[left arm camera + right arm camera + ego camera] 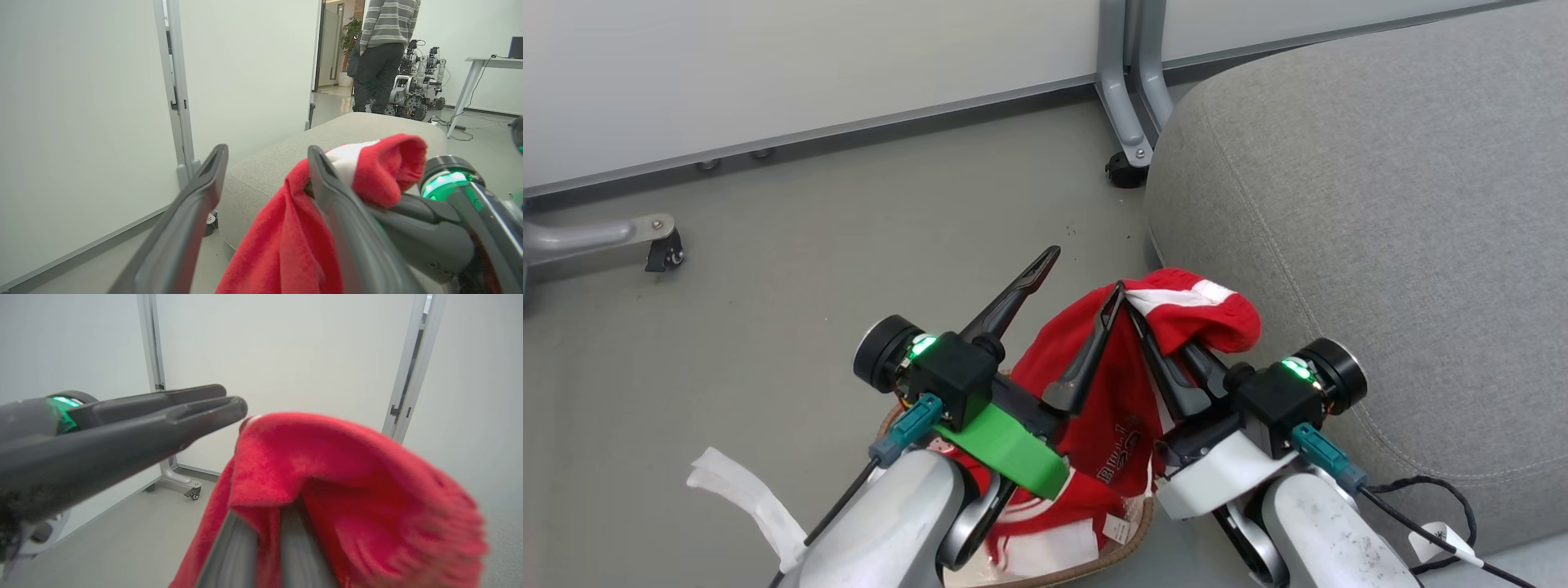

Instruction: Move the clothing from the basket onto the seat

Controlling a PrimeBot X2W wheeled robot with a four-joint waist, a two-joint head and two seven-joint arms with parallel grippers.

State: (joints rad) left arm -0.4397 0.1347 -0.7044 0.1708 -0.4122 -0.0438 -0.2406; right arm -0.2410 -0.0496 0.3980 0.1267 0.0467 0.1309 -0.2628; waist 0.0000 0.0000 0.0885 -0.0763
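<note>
Two grippers hang above the basket (pixel 1131 532) in head view: the right gripper (pixel 1134 314) pinches the clothing (pixel 1217 314), held high beside the seat (pixel 1380 245), I think to carry it over. In left wrist view, the left gripper (pixel 263 157) is wide open and empty. In right wrist view, cloth drapes over the closed fingers (pixel 235 551).

1. The red garment (pixel 1119 392) is covering most of the basket (pixel 1141 523); the bottom edge is cutting the basket off.
2. The red garment is draping over the right gripper (pixel 265 526), hiding its fingertips.
3. The white lettering (pixel 1117 459) is showing too small to read.
4. The top edge is cutting off the person (pixel 382 45) above the shoulders.
</note>
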